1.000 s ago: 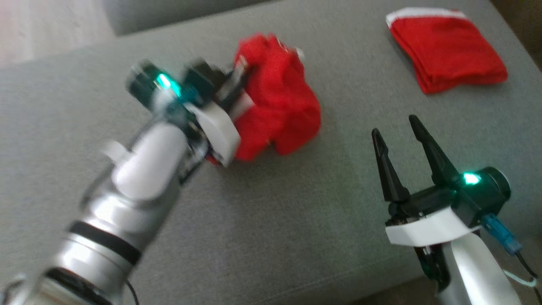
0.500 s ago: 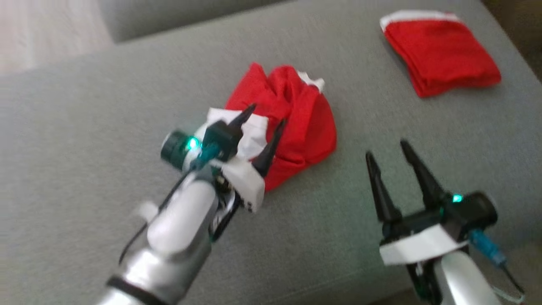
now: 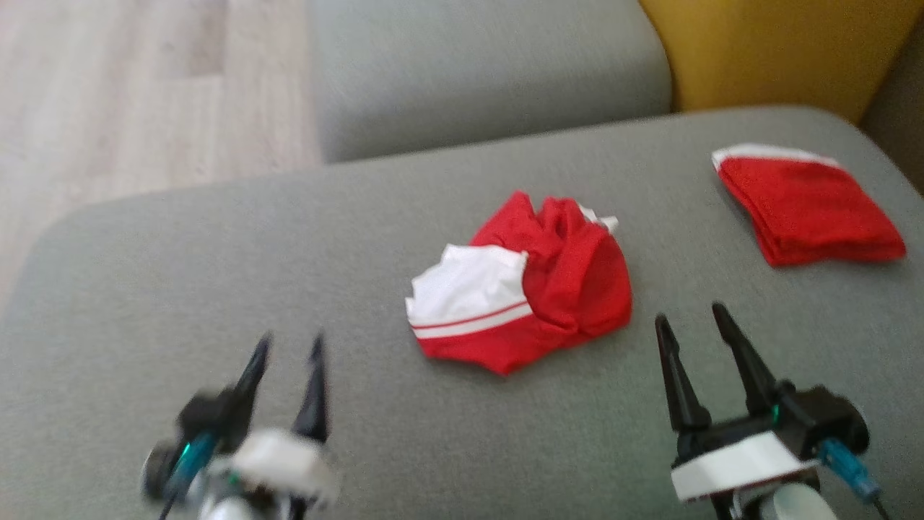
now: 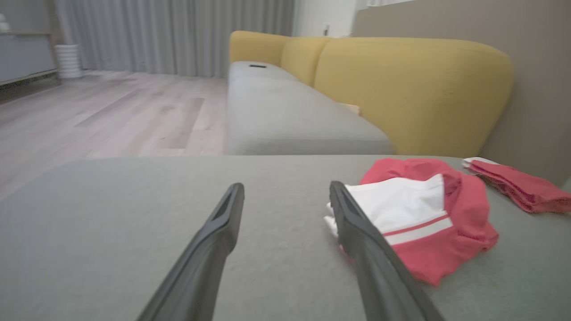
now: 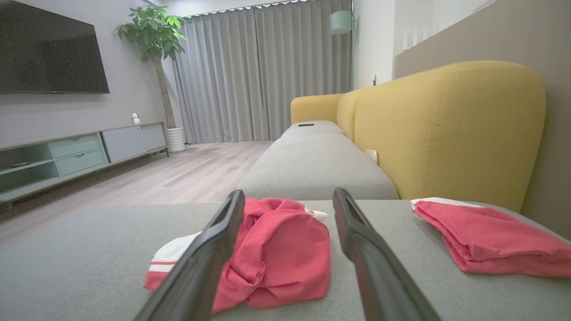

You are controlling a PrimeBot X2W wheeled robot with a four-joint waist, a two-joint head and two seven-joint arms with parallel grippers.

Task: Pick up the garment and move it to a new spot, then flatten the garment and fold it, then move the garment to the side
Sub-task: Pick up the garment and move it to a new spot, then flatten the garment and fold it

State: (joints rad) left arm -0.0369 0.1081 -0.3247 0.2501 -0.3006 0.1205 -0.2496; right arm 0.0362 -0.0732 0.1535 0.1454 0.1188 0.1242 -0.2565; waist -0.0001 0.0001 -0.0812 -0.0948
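Garment (image 3: pixel 570 289), red with white striped panel, on grey cushion (image 3: pixel 216 253)

grey sofa seats (image 5: pixel 312 156) with yellow backrests (image 5: pixel 446 129) stand on a pale wooden floor (image 5: pixel 192 171); grey curtains (image 5: pixel 263 71), a potted plant (image 5: pixel 154 33), a wall tv (image 5: pixel 49 53) above a low cabinet (image 5: pixel 89 149).

Soft matt red-and-white cloth garment (image 3: pixel 577 289); coarse grey woven fabric on seat cushion (image 3: pixel 216 289); matt black plastic fingers (image 5: pixel 372 267); pale wood-grain floor (image 3: pixel 108 94).

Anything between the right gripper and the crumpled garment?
No. In the head view, bare grey cushion separates the right gripper from the crumpled garment.
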